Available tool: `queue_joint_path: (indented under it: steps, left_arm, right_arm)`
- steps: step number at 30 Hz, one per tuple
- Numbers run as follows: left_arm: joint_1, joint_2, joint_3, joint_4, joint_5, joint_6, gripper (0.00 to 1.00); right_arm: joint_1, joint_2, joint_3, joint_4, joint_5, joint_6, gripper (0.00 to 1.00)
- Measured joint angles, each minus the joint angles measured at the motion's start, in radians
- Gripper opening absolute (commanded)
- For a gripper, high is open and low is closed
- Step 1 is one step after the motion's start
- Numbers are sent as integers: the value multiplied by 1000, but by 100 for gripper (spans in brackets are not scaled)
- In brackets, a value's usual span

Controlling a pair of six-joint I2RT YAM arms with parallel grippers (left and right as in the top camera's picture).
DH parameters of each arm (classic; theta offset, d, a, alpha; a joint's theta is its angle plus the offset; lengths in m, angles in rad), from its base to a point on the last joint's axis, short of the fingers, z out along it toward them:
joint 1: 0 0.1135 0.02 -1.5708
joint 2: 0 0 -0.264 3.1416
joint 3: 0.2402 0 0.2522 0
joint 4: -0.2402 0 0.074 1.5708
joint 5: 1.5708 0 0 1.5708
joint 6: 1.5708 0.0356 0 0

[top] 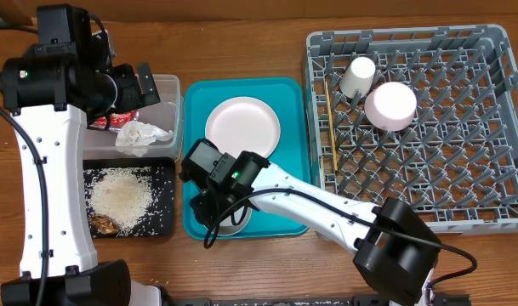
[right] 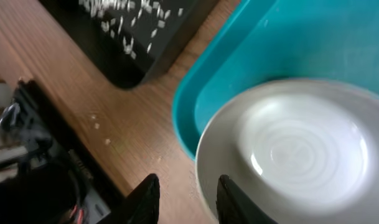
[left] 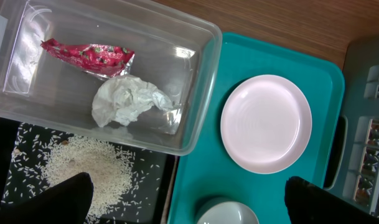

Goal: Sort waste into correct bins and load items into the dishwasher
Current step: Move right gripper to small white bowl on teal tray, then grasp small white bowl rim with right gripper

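Right gripper [right: 186, 186]: slightly apart, straddling rim of small grey-white bowl [right: 301, 143] in teal tray [right: 239, 62] corner, not clamped. Step, judged: loading bowl into dish rack [top: 463, 170]. Next: close on rim, lift clear.

Two robot arms work at the table, the left arm [top: 50, 170] and the right arm [top: 327, 208], each with one pair of jaws. There are two bowls: one small grey-white bowl [right: 301, 143] whose rim stands between the right jaws, and one pinkish bowl [top: 389, 105] well apart from both pairs. One pale pink plate [top: 242, 127] lies ahead of the left jaws. There is one white cup [top: 358, 76], one grey dish rack [top: 463, 170], one teal tray [top: 288, 93], one clear tub [top: 167, 89] and one black tray [top: 165, 225]. The tub holds one red wrapper [left: 88, 56] and one white napkin [left: 127, 99]. One heap of rice [top: 121, 197] has countless stray grains and one brown scrap [top: 103, 225] beside it. The number of wooden chopsticks [top: 331, 127] cannot be told.
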Motion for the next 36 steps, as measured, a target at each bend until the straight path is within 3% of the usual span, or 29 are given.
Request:
queue_joint_path:
  steps: [17, 28, 36]
  left_arm:
    - [0, 0, 0, 0, 0, 0, 100]
    - [0, 0, 0, 0, 0, 0, 100]
    - [0, 0, 0, 0, 0, 0, 100]
  right_arm:
    - [13, 0, -132, 199, 74, 30, 34]
    - [96, 0, -146, 229, 150, 34, 38]
    - [117, 3, -146, 228, 237, 70, 27]
